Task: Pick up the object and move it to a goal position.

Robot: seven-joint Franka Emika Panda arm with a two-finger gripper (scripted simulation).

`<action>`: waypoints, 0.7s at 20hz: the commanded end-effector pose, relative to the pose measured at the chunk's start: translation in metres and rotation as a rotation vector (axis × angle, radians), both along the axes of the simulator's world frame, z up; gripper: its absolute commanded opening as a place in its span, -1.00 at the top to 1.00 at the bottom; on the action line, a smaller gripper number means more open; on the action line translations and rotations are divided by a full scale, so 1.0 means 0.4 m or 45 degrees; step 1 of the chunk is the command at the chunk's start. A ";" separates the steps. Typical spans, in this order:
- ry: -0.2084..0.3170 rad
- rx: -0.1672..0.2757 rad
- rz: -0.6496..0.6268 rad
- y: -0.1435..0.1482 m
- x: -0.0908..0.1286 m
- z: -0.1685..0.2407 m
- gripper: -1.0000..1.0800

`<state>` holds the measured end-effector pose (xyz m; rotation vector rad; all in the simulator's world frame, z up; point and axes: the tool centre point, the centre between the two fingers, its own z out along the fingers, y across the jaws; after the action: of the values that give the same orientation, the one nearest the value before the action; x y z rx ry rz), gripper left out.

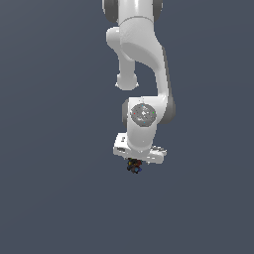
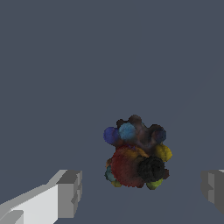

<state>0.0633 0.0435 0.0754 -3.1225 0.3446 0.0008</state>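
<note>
One lumpy object, no clear long axis, between claw fingers

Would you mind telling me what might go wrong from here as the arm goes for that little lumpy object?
1. In the wrist view the lumpy multicoloured object sits between the open jaws of the gripper, roughly centred, but closing may still nudge it aside.
2. It is small and bumpy, so the pads may catch only a knob and let it slip.
3. In the exterior view the hand hides little of it.

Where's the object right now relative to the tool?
In the exterior view, the object sits directly under the tool, below frame centre. The wrist view shows it between the open fingers, touching neither.
</note>
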 end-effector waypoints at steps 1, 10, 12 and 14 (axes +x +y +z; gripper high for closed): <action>0.001 0.000 -0.001 0.000 -0.001 -0.021 -0.92; 0.000 0.000 -0.004 0.000 -0.001 -0.114 -0.92; 0.000 0.000 -0.004 0.001 0.001 -0.115 -0.92; 0.000 0.000 -0.004 0.001 0.002 -0.115 1.00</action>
<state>0.0666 0.0402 0.0350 -3.1224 0.3564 -0.0126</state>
